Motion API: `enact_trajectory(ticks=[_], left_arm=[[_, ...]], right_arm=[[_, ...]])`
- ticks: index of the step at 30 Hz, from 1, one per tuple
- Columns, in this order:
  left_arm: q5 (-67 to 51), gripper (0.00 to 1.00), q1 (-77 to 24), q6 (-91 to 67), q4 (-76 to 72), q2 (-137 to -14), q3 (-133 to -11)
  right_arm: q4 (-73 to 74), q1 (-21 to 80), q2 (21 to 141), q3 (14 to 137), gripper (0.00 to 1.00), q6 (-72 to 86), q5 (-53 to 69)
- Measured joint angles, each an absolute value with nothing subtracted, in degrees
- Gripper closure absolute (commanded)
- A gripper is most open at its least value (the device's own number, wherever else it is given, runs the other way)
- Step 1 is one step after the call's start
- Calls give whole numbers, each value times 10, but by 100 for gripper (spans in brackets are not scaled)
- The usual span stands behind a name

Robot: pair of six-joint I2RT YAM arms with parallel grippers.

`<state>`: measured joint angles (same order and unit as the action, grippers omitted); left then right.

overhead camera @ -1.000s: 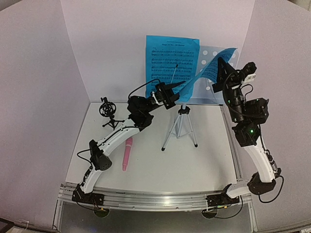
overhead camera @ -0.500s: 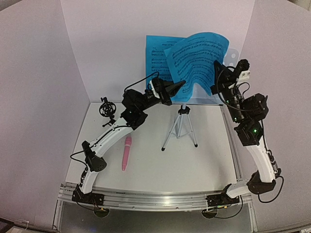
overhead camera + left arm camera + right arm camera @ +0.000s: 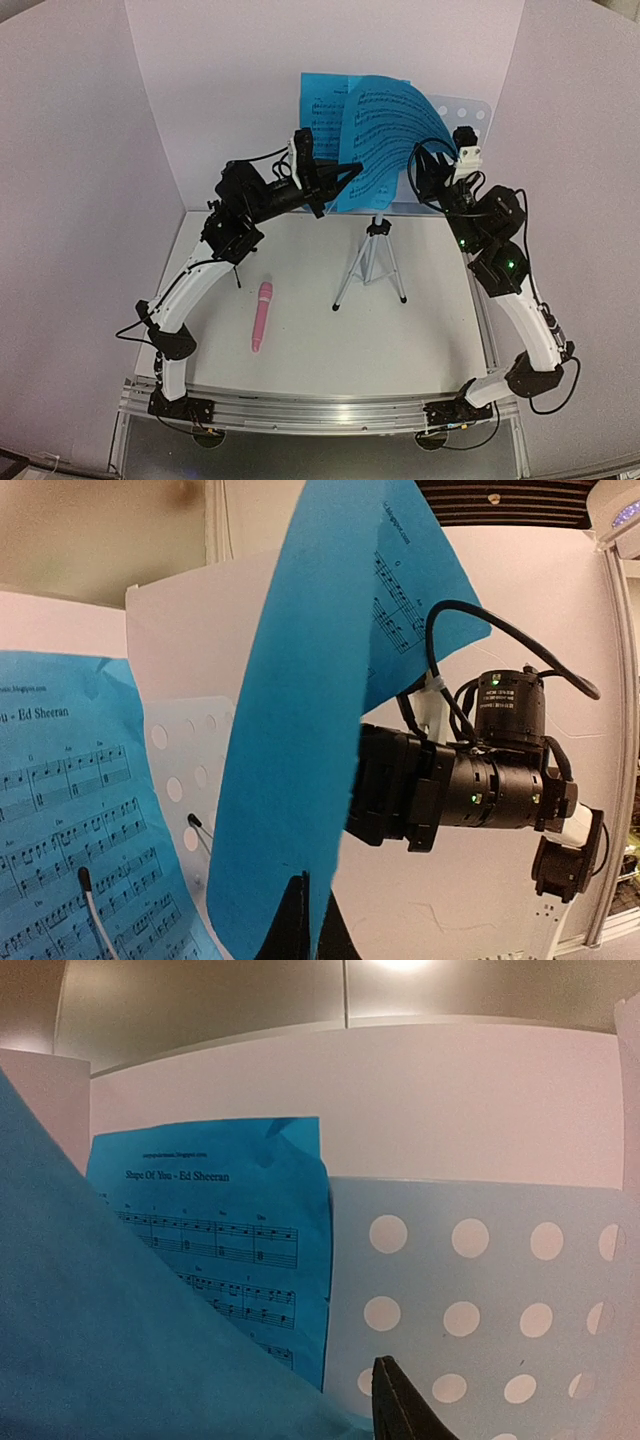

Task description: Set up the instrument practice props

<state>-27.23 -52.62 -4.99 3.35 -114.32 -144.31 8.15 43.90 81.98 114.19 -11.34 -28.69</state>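
Left hand (image 3: 352, 172) pinched tight on lower edge of loose blue music sheet (image 3: 385, 130), curling limp before perforated music stand (image 3: 466, 108), partly covering first sheet (image 3: 318, 100). Right hand (image 3: 432, 176) just beside sheet's right edge, spread unclear. Thin, floppy, probably tear-prone; best gripped at edges or corners.

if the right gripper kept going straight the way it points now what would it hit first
Probably the music stand's perforated desk, on its bare part right of the sheet resting there. The second sheet hangs close beside that line and might be touched first; depth is unclear.
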Motion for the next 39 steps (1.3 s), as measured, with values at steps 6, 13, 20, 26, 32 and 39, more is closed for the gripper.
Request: enact_trajectory(ticks=[6,13,20,26,32,39], left_arm=[[-290,100,-514,-121,99,-1144,-1454],[-305,100,-501,-191,132,-1144,-1454],[-313,100,-486,-210,136,-1144,-1449],[-312,100,-477,-213,130,-1144,-1446],[-308,100,-470,-212,119,-1144,-1446],[-308,100,-467,-210,109,-1144,-1430]], right_arm=[[121,439,828,1158,56,-97,-339],[161,439,862,1226,50,-84,-395],[182,439,868,1243,46,-83,-441],[194,439,863,1228,46,-85,-456],[229,438,830,1157,48,-94,-423],[272,438,761,1065,44,-127,-379]])
